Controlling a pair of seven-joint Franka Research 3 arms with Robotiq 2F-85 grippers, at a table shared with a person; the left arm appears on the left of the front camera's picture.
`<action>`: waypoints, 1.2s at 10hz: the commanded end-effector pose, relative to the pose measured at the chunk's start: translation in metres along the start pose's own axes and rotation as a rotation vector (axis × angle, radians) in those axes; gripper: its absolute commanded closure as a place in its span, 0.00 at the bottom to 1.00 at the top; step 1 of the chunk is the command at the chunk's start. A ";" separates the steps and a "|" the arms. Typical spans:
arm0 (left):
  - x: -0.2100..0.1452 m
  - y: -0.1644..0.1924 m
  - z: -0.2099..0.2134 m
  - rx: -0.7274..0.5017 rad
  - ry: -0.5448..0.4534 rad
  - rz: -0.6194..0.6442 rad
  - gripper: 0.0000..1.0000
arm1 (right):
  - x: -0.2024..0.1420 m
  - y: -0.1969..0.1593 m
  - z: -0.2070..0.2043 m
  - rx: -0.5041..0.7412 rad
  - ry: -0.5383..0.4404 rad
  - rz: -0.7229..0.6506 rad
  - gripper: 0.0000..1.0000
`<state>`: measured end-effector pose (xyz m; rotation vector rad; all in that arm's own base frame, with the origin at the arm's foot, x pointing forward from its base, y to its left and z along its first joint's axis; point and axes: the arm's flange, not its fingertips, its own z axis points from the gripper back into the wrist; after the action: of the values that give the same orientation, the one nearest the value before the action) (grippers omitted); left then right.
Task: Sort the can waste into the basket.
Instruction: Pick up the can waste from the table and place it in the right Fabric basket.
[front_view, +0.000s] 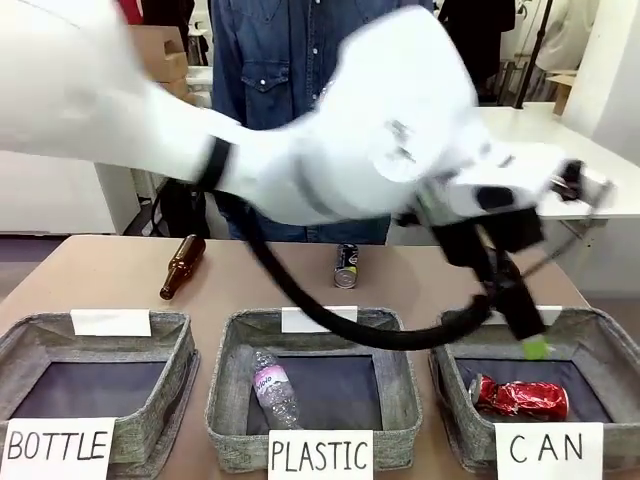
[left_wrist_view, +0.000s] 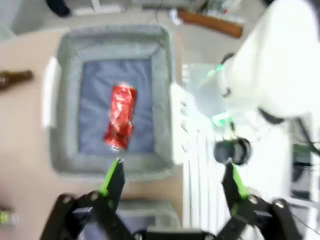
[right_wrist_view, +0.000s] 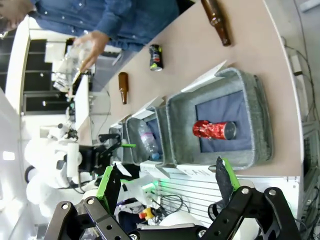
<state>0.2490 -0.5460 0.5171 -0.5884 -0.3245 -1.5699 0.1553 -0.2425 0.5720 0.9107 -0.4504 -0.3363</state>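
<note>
Now, from the front, the left hand (front_view: 525, 335) hangs over the far rim of the CAN basket (front_view: 600, 335) at the near right of the worktop (front_view: 100, 270), its fingers apart and holding nothing. The crushed red can (front_view: 518, 397) lies inside on the dark bottom, so one piece looks sorted. The black can (front_view: 346, 266) lies on its side at the far middle, well apart from the basket, and fetching it seems to be the job in hand. A brown bottle (front_view: 182, 266) lies to its left and should be left alone.

From the left wrist, the left hand (left_wrist_view: 172, 167) is spread wide with the basket (left_wrist_view: 112, 35) beyond its fingers and the red can (left_wrist_view: 120, 116) lying along the middle of the floor. Best to lift straight up first, so neither finger catches the fabric rim, and only then swing left.

From the right wrist, the right hand (right_wrist_view: 165, 167) is also spread and empty, looking across the basket (right_wrist_view: 262, 120) and the red can (right_wrist_view: 214, 129) toward the black can (right_wrist_view: 156, 56). A person's hand (right_wrist_view: 90, 42) is busy at the far edge, so come down on the can from above, fingers either side of its middle, close gently so it does not roll, and let go low beside the red can.
</note>
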 end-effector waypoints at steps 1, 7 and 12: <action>-0.075 -0.035 0.076 0.088 0.004 0.134 0.00 | 0.009 0.017 -0.035 0.050 0.023 -0.017 0.00; -0.270 -0.051 0.277 0.022 -0.274 0.885 0.00 | -0.018 0.121 -0.207 0.375 0.225 0.057 0.00; -0.457 -0.012 0.316 -0.171 -0.987 1.253 0.00 | -0.011 0.150 -0.223 0.326 0.116 -0.195 0.00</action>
<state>0.2931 0.0120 0.5388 -1.2328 -0.2514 -0.0983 0.2802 -0.0016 0.5739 1.2916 -0.2865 -0.3579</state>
